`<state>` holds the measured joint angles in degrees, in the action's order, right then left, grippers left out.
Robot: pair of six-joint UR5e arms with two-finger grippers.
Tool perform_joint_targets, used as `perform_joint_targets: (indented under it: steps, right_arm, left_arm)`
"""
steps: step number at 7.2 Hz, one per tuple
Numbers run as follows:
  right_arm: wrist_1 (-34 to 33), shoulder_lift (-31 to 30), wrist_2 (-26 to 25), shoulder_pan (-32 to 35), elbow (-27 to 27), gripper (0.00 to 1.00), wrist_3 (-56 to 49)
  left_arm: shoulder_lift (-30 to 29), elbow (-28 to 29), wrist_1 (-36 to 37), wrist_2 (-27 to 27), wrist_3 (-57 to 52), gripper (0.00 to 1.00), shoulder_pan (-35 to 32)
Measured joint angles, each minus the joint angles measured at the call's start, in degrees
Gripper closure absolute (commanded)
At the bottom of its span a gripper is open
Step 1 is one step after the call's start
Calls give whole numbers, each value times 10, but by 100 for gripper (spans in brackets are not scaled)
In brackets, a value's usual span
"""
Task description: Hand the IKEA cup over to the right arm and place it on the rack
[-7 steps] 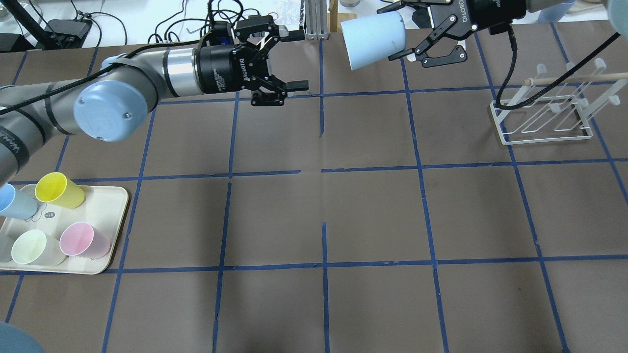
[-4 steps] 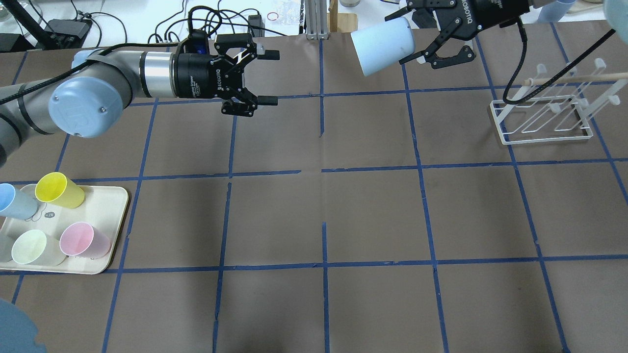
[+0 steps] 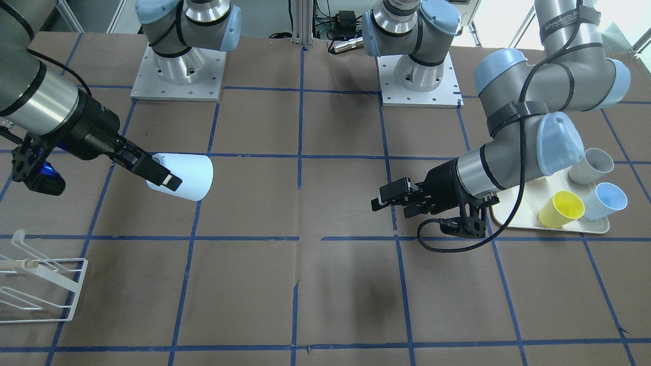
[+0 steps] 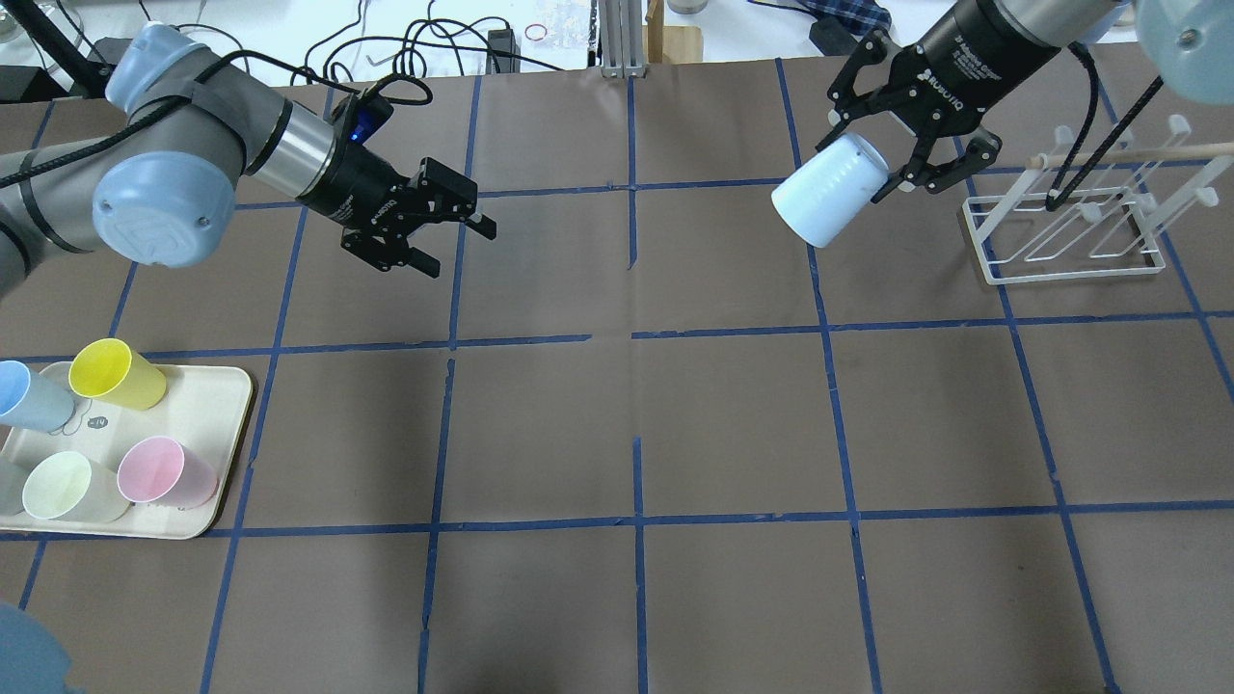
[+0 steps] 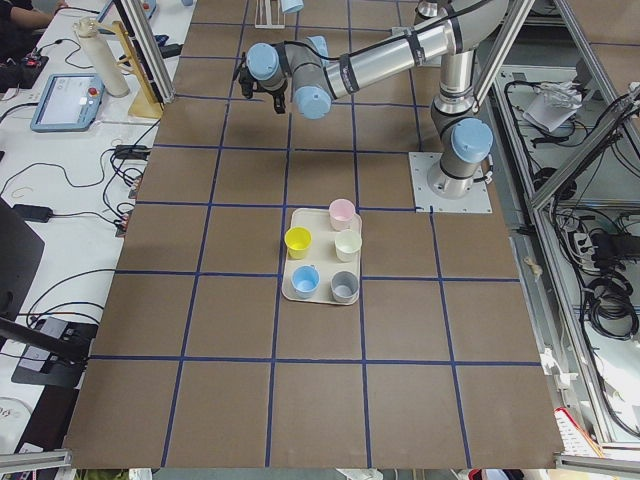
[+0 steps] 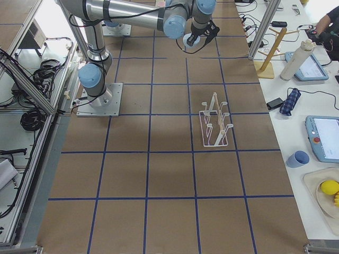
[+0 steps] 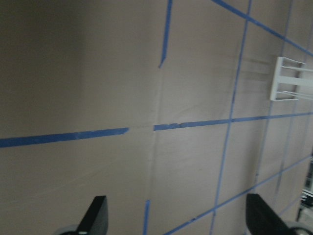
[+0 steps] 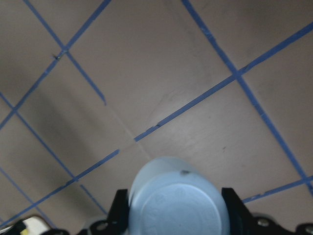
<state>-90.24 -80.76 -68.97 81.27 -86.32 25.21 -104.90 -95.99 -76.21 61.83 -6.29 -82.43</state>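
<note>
— Where is the IKEA cup [image 4: 829, 202] right now?
— It is hanging tilted in the air over the tabletop [image 4: 733, 424], and the right tool [image 4: 868, 159] is gripping it at the base end. It is hovering near the white wire rack [image 4: 1070, 222] without touching it.
— And the left tool [image 4: 455, 251]?
— It is holding nothing. Its jaws are standing wide apart over the tabletop, well apart from the cup.
— What are the wrist cameras adding?
— The right one is showing the cup's round base facing the camera between two black fingers [image 8: 234, 210], an angle the overhead view is not giving. The left one is showing only taped squares between its fingertips [image 7: 97, 218], with the rack far off at the edge.
— How many cups are you counting?
— Seven. One is being held, a blue one is standing on the side table, and five are standing on the cream tray [image 4: 217, 405]: a yellow cup [image 4: 116, 374], a pink cup [image 4: 166, 472], a pale green cup [image 4: 72, 487], a blue cup [image 4: 29, 397] and a grey cup [image 5: 344, 287]. The exterior left view is showing all five. The front-facing view is showing three, because the left arm [image 3: 513, 152] is covering the others.
— And the rest?
— Two arms, counting the right arm [image 4: 1012, 39], two tools, one rack and one tray.
</note>
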Motion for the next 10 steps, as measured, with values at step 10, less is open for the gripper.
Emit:
perform_joint_targets:
  steps: [10]
  right_arm:
    - [-203,49,-273,-121,-16,99,-467]
  left_arm:
    - [101,111,-123,302,-2,0,-70]
